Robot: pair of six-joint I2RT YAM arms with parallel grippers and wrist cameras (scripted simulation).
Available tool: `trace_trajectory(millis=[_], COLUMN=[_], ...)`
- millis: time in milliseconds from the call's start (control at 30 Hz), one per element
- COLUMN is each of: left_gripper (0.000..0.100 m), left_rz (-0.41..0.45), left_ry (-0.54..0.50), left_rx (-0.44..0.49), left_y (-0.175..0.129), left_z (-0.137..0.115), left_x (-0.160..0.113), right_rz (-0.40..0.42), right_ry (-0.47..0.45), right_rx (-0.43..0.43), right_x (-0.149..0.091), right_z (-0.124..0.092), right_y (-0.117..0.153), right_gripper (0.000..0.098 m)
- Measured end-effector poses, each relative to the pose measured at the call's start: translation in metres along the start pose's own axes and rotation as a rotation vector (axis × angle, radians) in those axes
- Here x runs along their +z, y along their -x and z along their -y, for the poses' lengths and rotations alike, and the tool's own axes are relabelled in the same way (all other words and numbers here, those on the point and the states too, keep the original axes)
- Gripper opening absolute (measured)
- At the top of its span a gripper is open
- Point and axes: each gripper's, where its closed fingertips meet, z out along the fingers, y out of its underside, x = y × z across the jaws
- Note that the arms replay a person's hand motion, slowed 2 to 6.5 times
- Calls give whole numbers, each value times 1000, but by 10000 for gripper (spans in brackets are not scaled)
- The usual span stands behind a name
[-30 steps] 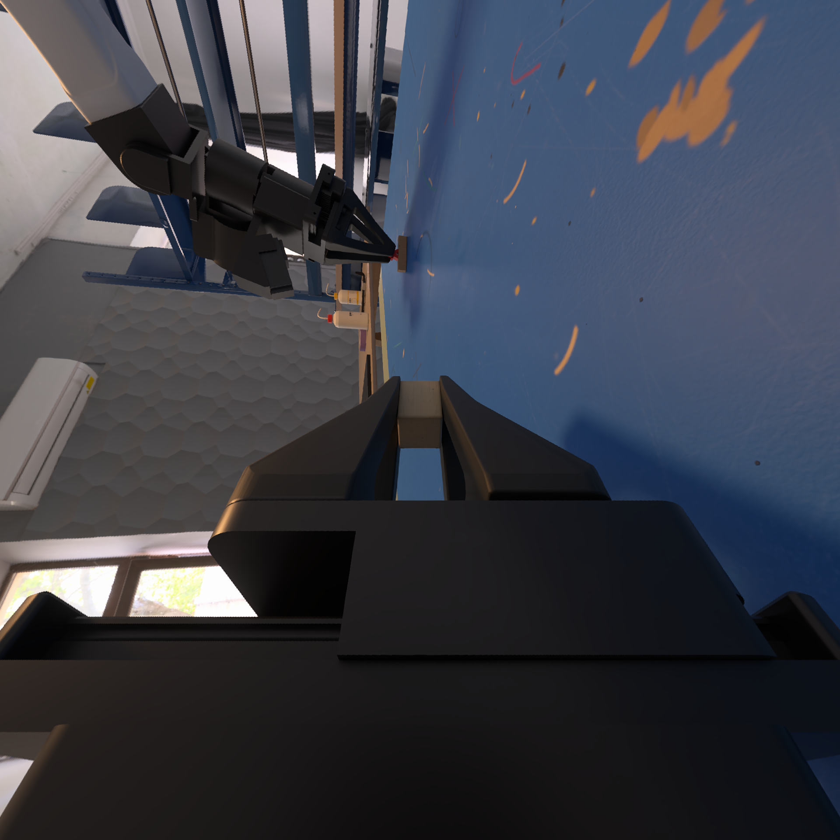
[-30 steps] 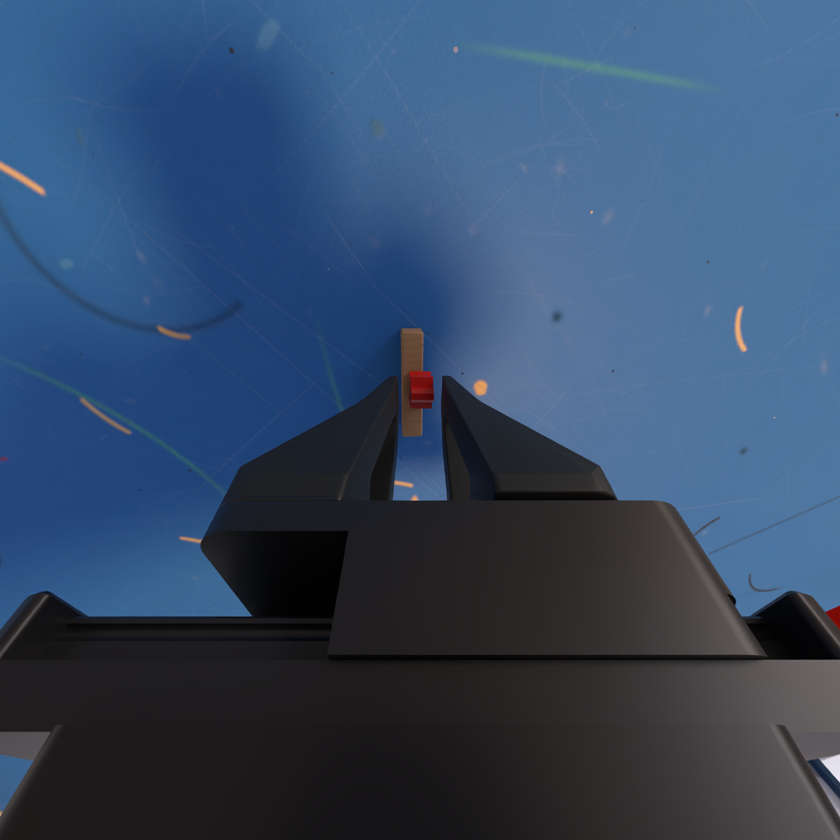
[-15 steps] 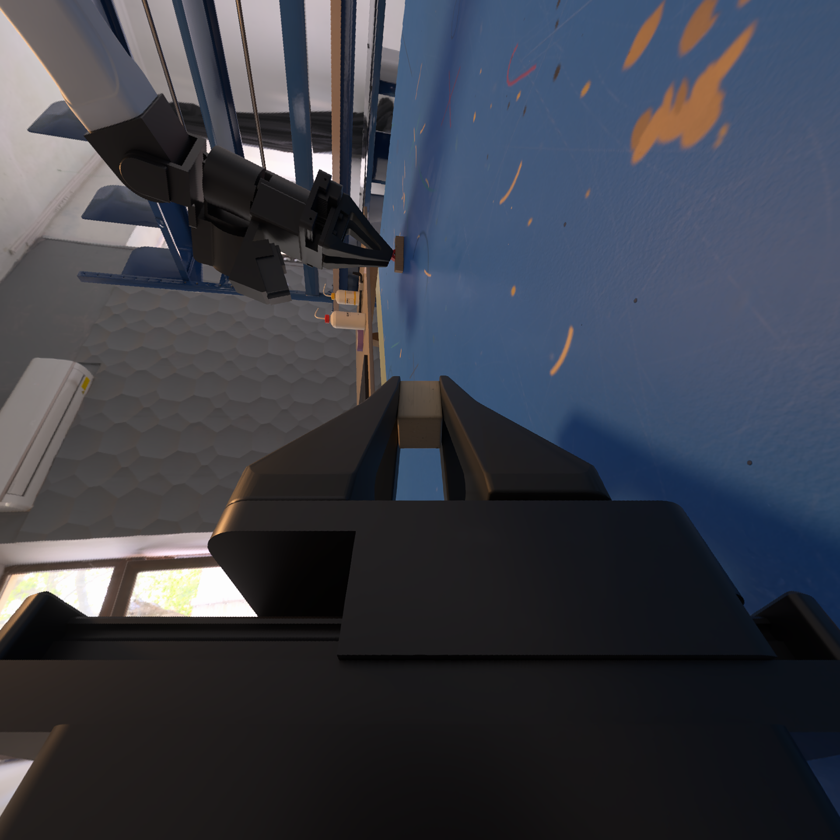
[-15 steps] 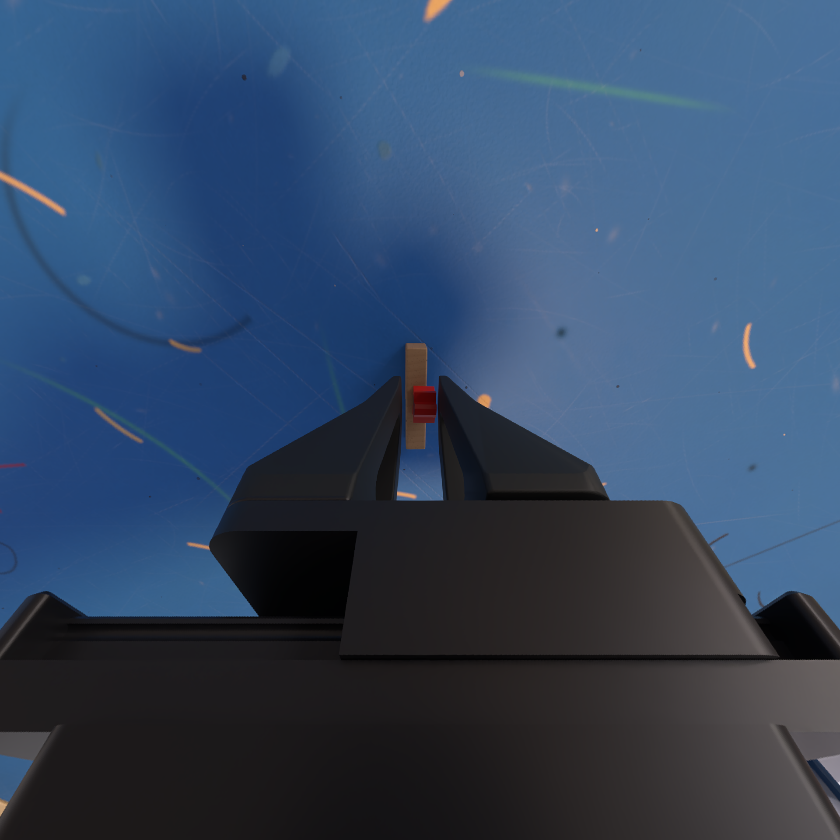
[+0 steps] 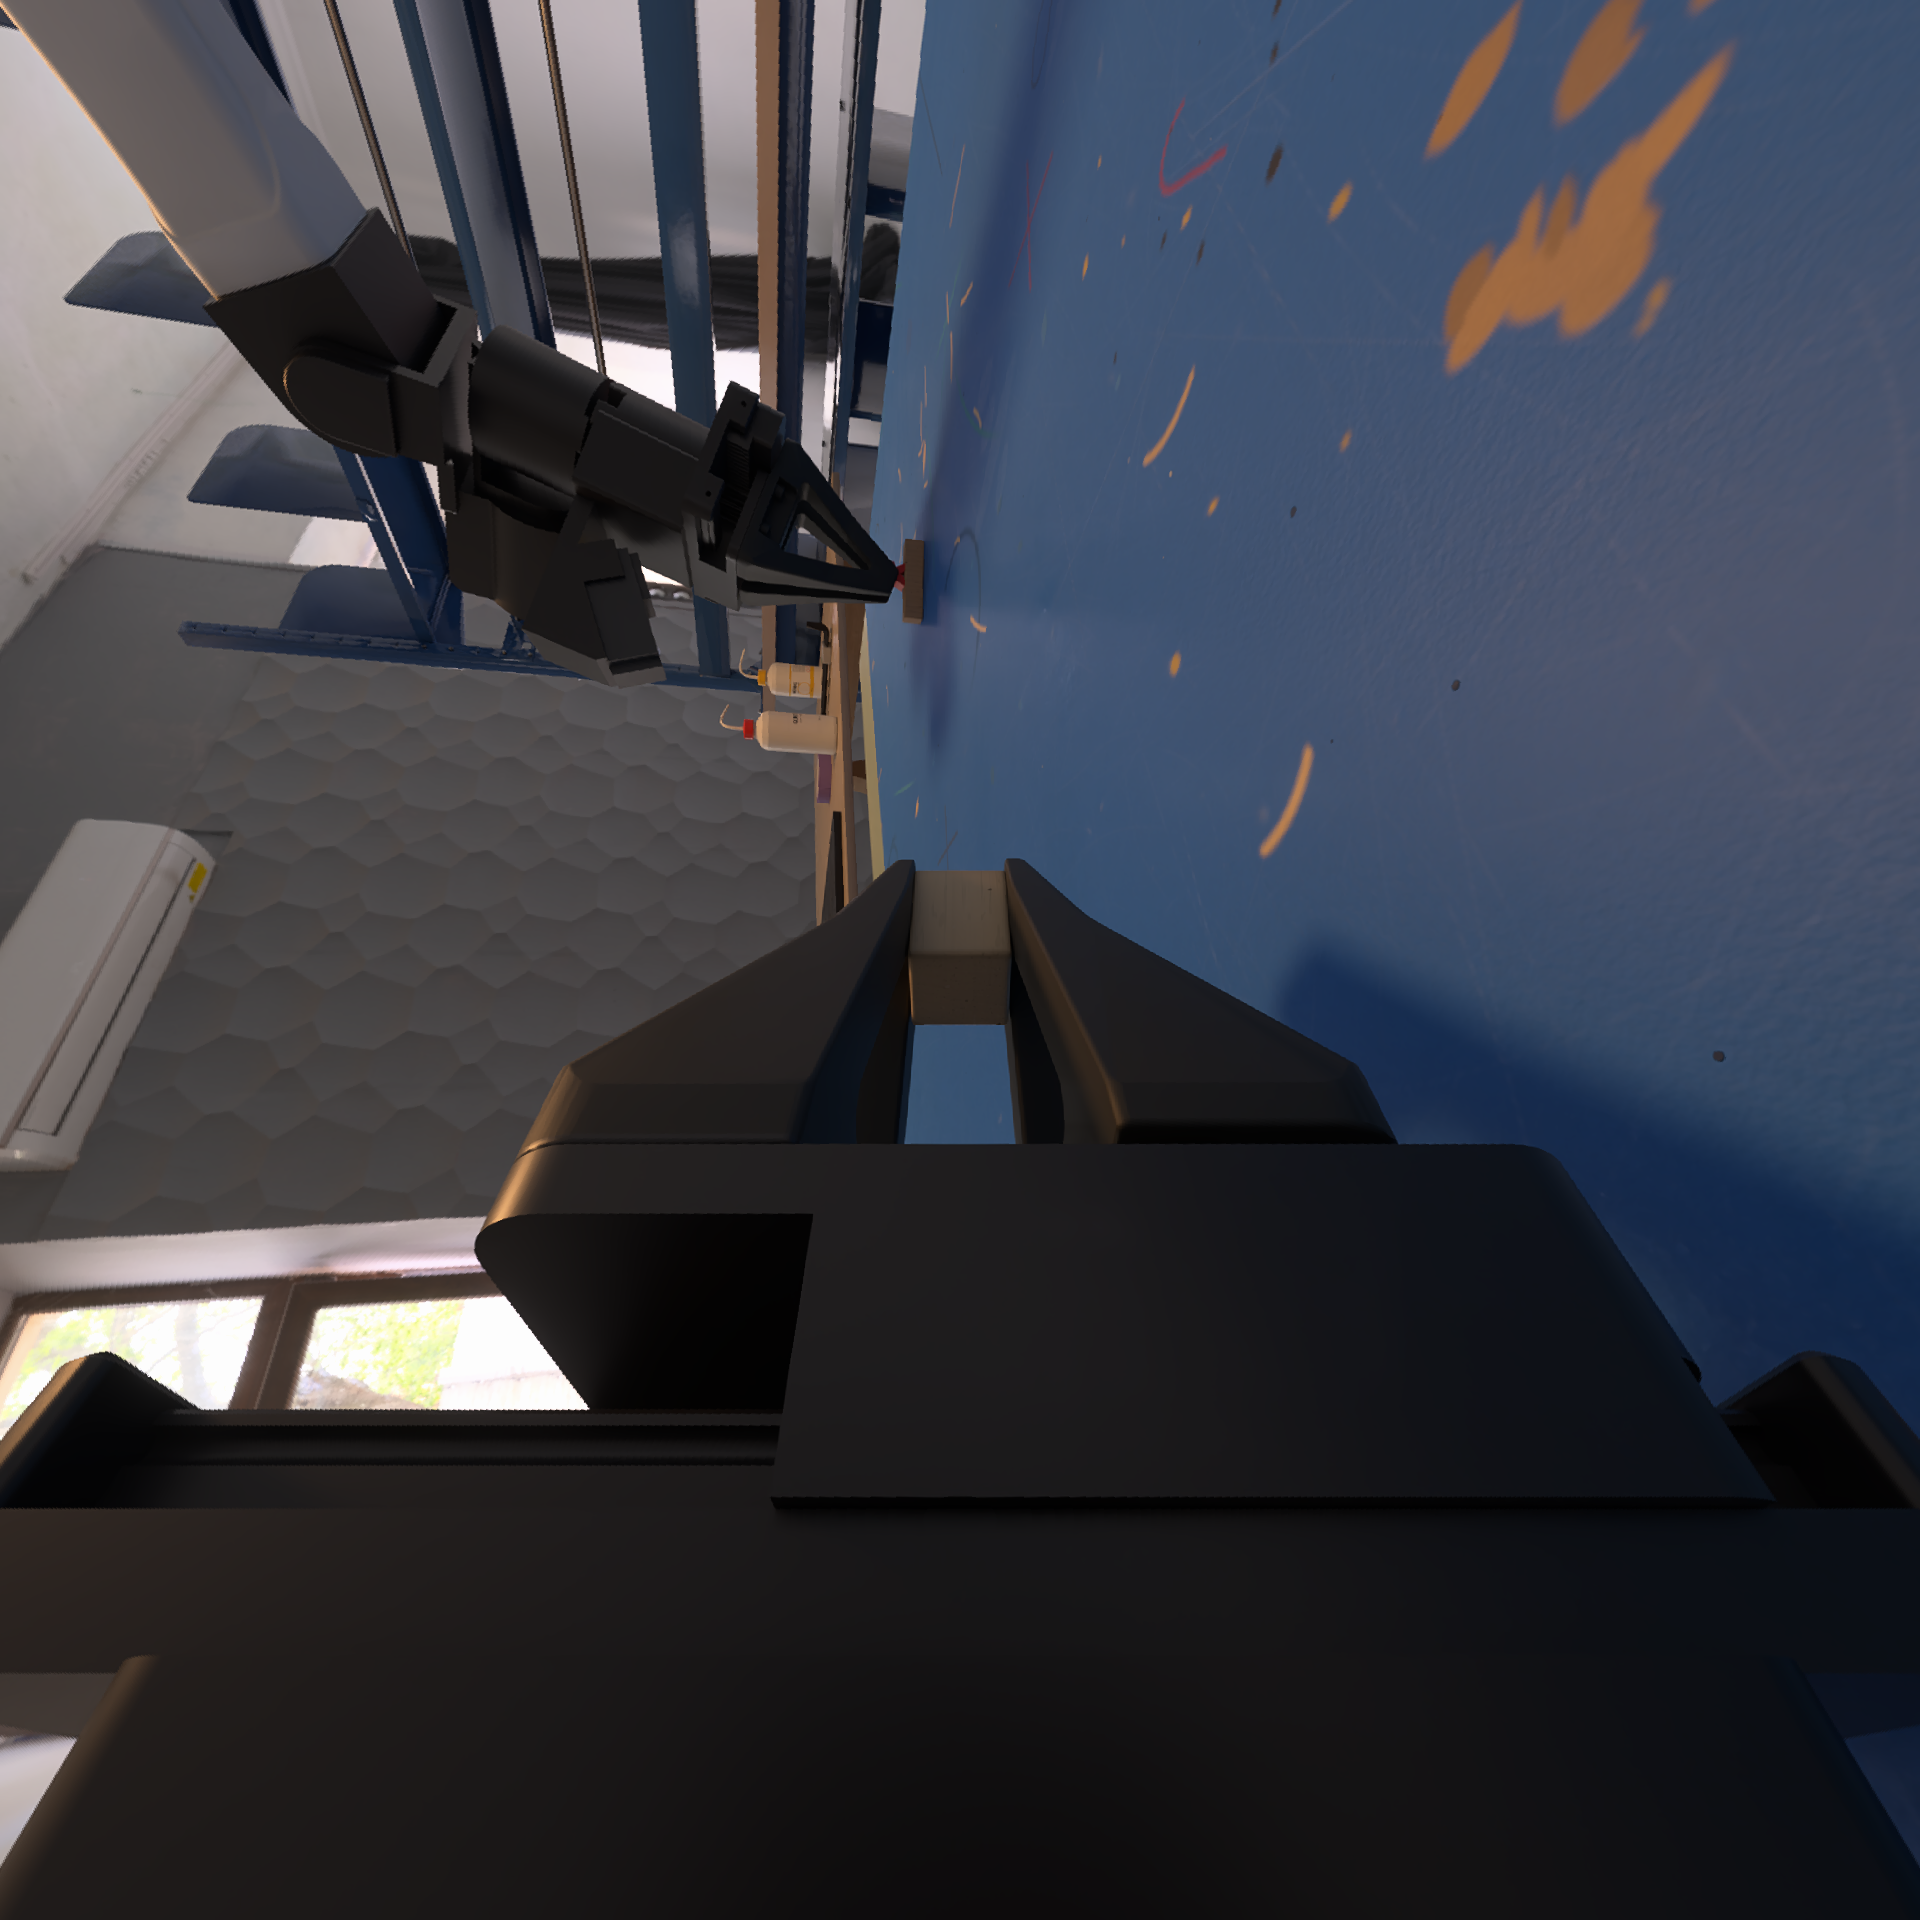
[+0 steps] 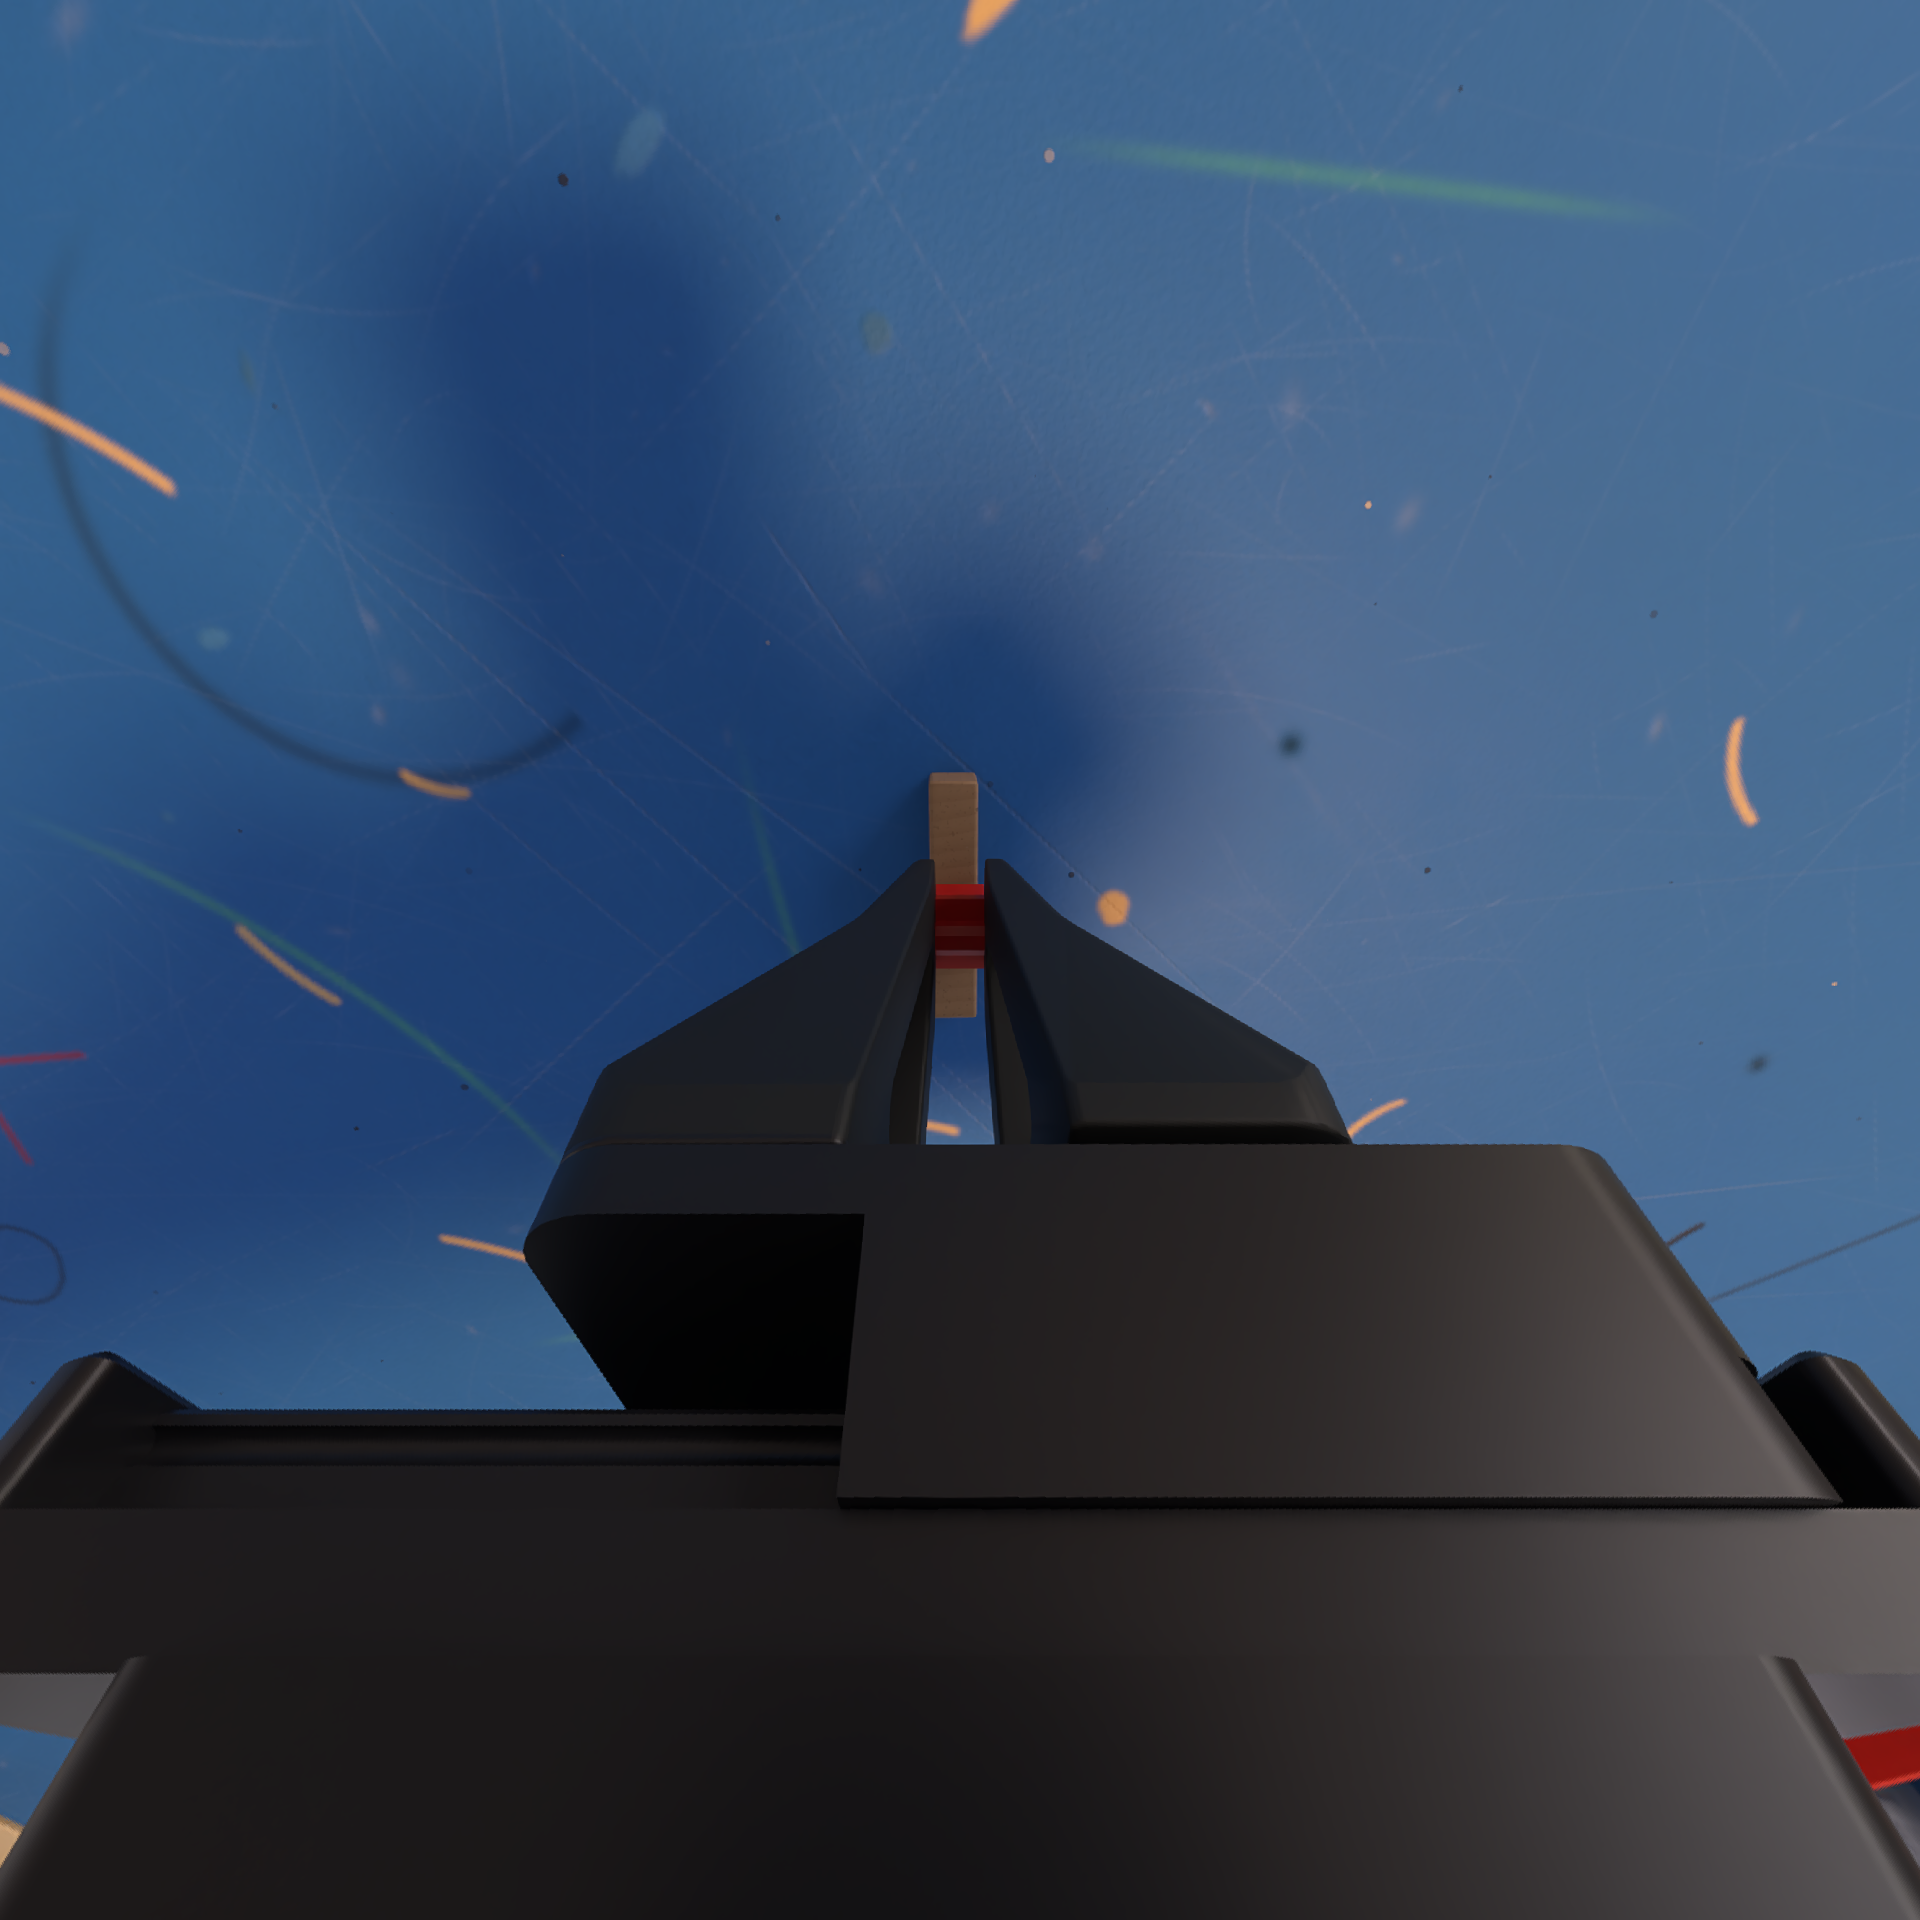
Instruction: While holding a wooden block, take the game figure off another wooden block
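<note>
My left gripper (image 5: 958,914) is shut on a pale wooden block (image 5: 958,948), held just off the blue table (image 5: 1455,727). Farther off in the left wrist view, the right gripper (image 5: 891,578) points at a second, thin wooden block (image 5: 913,580) lying flat on the table, with the small red game figure (image 5: 900,575) on it. In the right wrist view, my right gripper (image 6: 958,904) is shut on the red game figure (image 6: 958,925), both fingers touching its sides. The thin wooden block (image 6: 953,821) lies under it and sticks out past the fingertips.
The blue table (image 6: 1351,520) is scratched, with orange paint marks (image 5: 1558,249). Past its far edge stand two white squeeze bottles (image 5: 795,730), blue metal shelving (image 5: 675,208), a wall air conditioner (image 5: 94,977) and a window (image 5: 312,1351).
My right gripper was already down around the red figure and its fingers have closed onto it. The left gripper has kept its hold on the pale block and barely moved.
</note>
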Motion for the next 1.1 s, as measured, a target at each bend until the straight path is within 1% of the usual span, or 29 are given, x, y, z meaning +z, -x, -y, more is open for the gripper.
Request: trace_trajectory(millis=[167, 300, 500, 667, 767, 900, 1033, 1100], left_gripper=[139, 139, 139, 139, 139, 139, 139, 139], left_rz=[1, 2, 16, 23, 27, 31, 30, 28], left_ry=[0, 0, 2, 2, 2, 1, 0, 0], left_rx=[1, 0, 3, -3, -2, -2, -5, -9], left_y=[0, 1, 5, 6, 8, 9, 9, 8], left_z=[0, 0, -1, -1, -1, -1, -1, -1], left_x=[0, 0, 0, 0, 0, 0, 0, 0], right_rz=[8, 40, 111, 164, 219, 332, 421, 431], right_ry=[-3, -30, -102, -98, -96, -114, -94, -49], right_rx=[7, 22, 53, 58, 47, 6, -79, -129], right_x=[-1, -4, -15, -23, -26, -33, -36, -31], right_z=[-2, 0, 11, 13, 17, 28, 38, 38], right_y=[1, 6, 21, 41, 66, 117, 171, 192], right_gripper=[77, 77, 77, 78, 78, 78, 78, 78])
